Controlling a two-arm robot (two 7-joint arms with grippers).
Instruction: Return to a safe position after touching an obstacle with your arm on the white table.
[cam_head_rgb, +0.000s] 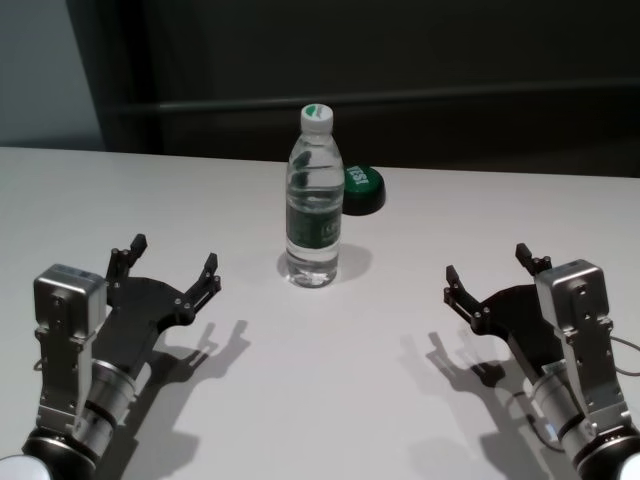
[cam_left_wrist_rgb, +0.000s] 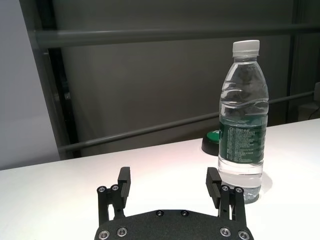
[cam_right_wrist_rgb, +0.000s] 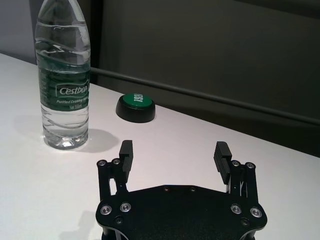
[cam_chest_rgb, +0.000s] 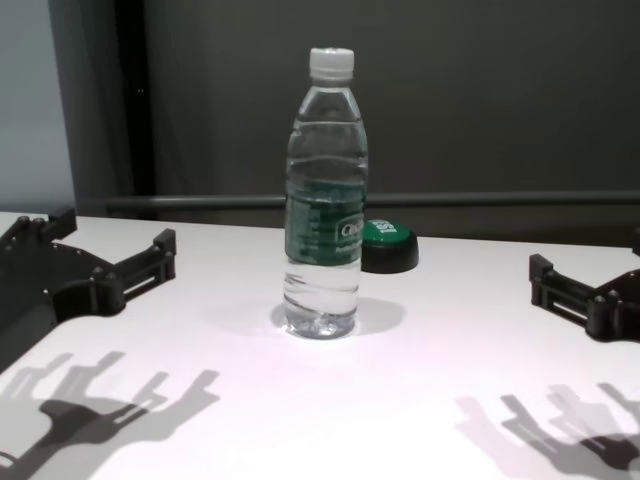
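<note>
**Workspace condition: bottle upright, both grippers clear**

Obstacle position: water bottle (cam_head_rgb: 315, 200) upright near the middle of the white table (cam_head_rgb: 330, 400), toward the far edge. White screw cap on. Dark green label around the mid-body, white lettering facing the right side. Clear liquid to near the neck. Base flat on the tabletop, faint shadow around it.

Adjacent item: green button (cam_head_rgb: 362, 189) on a black base, just behind the bottle and to its right. Close to the bottle, but apart from it as seen from the right wrist. White marking on the green top; reads "TEST".

Left gripper (cam_head_rgb: 170, 264): above the near left part of the table, well apart from the bottle. Fingers spread wide, nothing between them. Pointed toward the far edge, angled slightly inward. Shadow cast on the tabletop below.

Right gripper (cam_head_rgb: 490, 266): above the near right part of the table, well apart from the bottle. Fingers spread wide, holding nothing. Roughly mirrored to the left one.

Obstructions: bottle and button between the two grippers and farther out. No contact between either gripper and the bottle.

Background: dark wall with a horizontal rail (cam_chest_rgb: 500, 199) behind the far table edge.
</note>
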